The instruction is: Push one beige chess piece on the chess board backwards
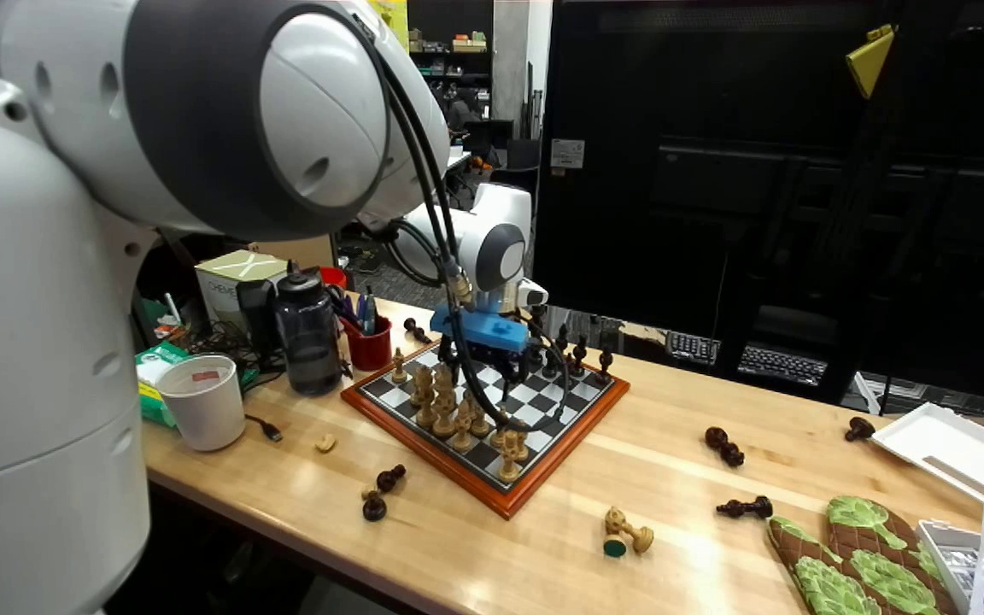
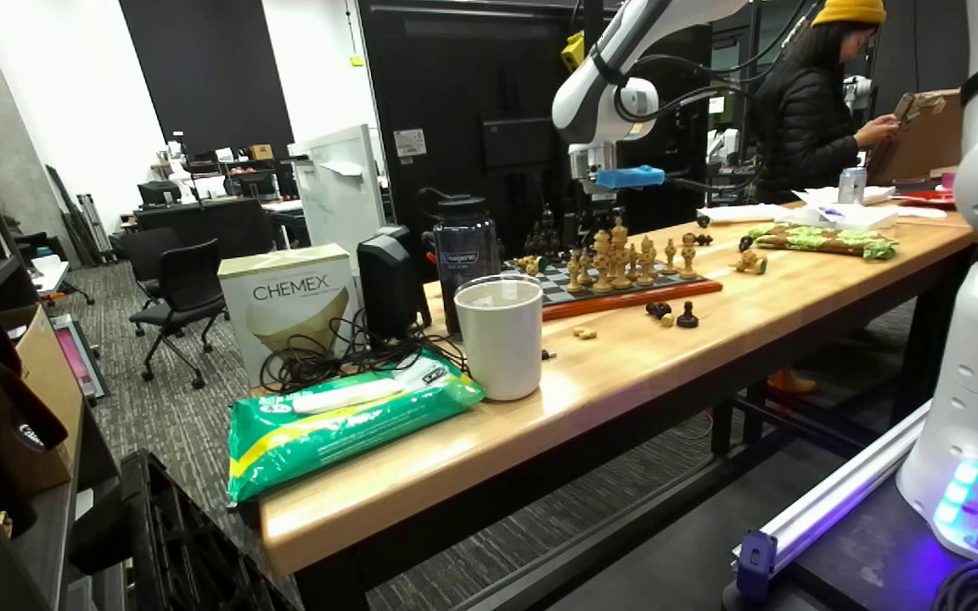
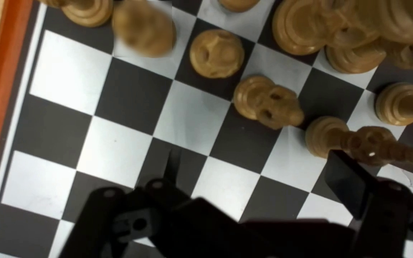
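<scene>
The chess board (image 1: 569, 448) lies on the wooden table and also shows in an exterior view (image 2: 642, 299) and the wrist view (image 3: 118, 148). Several beige chess pieces (image 1: 443, 410) stand on its near side, also in an exterior view (image 2: 619, 255). My gripper (image 1: 483, 366) is above the board, fingers apart with nothing between them; it also shows in an exterior view (image 2: 595, 212) and the wrist view (image 3: 260, 175). In the wrist view, a beige knight (image 3: 267, 102) stands ahead of the jaws. A tall beige piece (image 3: 324, 138) is partly covered by the right finger; contact cannot be told.
Dark pieces (image 1: 578, 352) stand on the board's far side. A water bottle (image 1: 306, 342), a red pen cup (image 1: 370, 348) and a white cup (image 1: 202, 414) stand beside the board. Loose dark pieces (image 1: 724, 447), loose beige pieces (image 1: 627, 530) and patterned mitts (image 1: 868, 555) lie on the table.
</scene>
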Motion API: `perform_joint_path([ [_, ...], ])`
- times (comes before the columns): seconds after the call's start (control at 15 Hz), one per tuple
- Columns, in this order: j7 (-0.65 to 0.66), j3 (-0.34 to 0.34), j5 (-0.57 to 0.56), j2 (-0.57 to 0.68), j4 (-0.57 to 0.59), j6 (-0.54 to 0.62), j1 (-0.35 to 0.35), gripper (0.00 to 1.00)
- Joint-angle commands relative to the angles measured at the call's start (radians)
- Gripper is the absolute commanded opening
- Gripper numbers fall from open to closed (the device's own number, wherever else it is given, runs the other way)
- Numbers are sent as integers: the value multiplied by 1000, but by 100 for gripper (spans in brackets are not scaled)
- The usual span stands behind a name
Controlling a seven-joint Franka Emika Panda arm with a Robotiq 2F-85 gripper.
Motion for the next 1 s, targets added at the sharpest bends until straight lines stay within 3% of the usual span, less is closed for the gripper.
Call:
perform_joint_path([
  [0.0, -36, 12, 21, -2, 16, -39, -15, 100],
  [0.93, -33, 8, 19, 4, 30, -73, -27, 100],
])
